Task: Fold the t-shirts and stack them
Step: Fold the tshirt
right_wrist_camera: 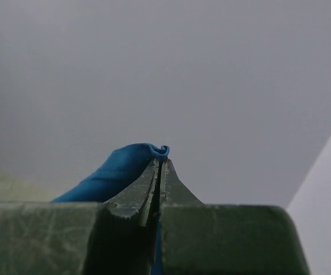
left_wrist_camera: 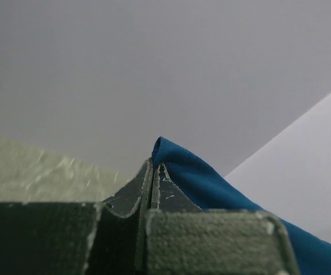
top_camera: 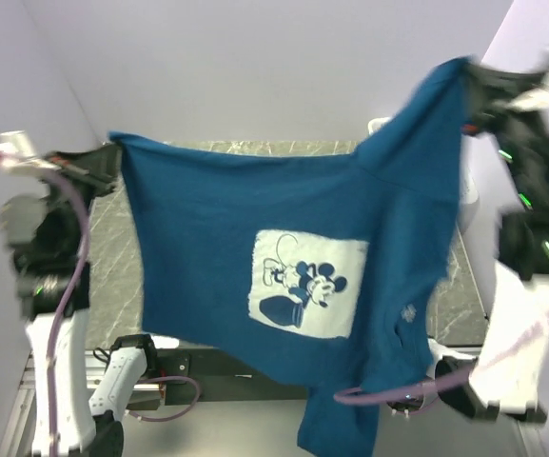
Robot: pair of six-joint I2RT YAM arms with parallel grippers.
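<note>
Top external: I'm spreading the t-shirt (top_camera: 255, 209) aloft, left gripper (top_camera: 112, 160) at ten o'clock and right gripper (top_camera: 468, 81) at two o'clock both pinching it; next I'd lay it flat.

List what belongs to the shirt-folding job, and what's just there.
Job:
- t-shirt, held up spread
- left gripper, shut on one corner
- right gripper, shut on another

Just there:
- table
- wall
</note>
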